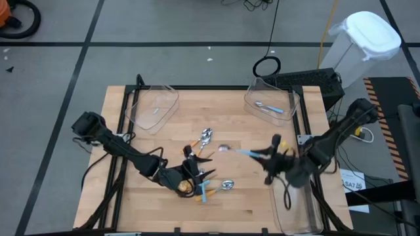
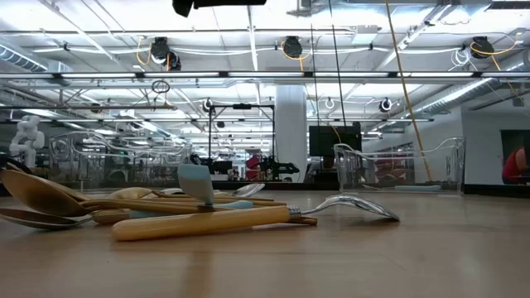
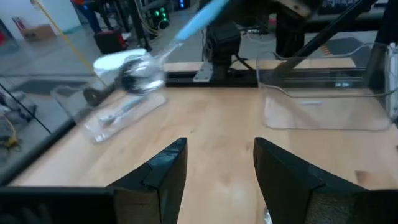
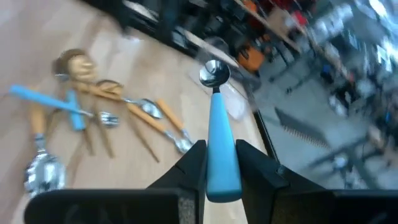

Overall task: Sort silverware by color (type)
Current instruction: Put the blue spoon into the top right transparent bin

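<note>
The table (image 1: 223,98) carries clear bins (image 1: 156,105) at its far corners, the far right one already holding a blue-handled spoon (image 1: 269,107), and a pile of spoons (image 1: 200,164) lies near its front middle. The right gripper (image 4: 219,167) is clamped on a blue spoon (image 4: 217,130), held above the table's right half with its bowl pointing left. The left gripper (image 3: 214,165) hangs over the pile, fingers spread and empty.
</note>
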`<state>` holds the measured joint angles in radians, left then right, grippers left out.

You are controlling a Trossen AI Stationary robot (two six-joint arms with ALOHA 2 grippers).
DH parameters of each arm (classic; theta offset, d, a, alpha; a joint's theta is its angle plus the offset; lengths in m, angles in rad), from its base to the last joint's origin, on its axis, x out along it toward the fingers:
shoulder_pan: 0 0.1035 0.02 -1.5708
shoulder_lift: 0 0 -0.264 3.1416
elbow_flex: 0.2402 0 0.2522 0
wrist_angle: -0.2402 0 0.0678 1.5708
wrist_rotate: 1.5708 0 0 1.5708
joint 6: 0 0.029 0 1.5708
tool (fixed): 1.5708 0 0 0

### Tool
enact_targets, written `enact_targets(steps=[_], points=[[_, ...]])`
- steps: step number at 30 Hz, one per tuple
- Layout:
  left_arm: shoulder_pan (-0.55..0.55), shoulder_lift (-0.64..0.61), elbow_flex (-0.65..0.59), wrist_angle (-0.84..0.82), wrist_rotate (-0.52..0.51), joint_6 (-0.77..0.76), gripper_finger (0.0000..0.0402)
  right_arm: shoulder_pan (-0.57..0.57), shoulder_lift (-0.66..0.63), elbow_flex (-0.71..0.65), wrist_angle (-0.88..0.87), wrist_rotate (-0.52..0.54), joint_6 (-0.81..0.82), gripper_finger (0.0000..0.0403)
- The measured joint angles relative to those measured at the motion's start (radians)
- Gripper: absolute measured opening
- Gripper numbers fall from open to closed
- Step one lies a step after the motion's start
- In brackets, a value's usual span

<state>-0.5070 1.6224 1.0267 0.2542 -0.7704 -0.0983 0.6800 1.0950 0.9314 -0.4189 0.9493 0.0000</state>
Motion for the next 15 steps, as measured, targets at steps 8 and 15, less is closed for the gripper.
enact_targets(steps=[8, 15], points=[[0.059, 0.001, 0.0, 0.001, 0.055, 0.119, 0.0184, -0.194, -0.127, 0.0, -0.137, -0.109, 0.163, 0.006], [0.124, 0.001, 0.0, -0.027, 0.19, 0.172, 0.0184, -0.355, -0.197, 0.0, -0.175, -0.186, 0.198, 0.006]])
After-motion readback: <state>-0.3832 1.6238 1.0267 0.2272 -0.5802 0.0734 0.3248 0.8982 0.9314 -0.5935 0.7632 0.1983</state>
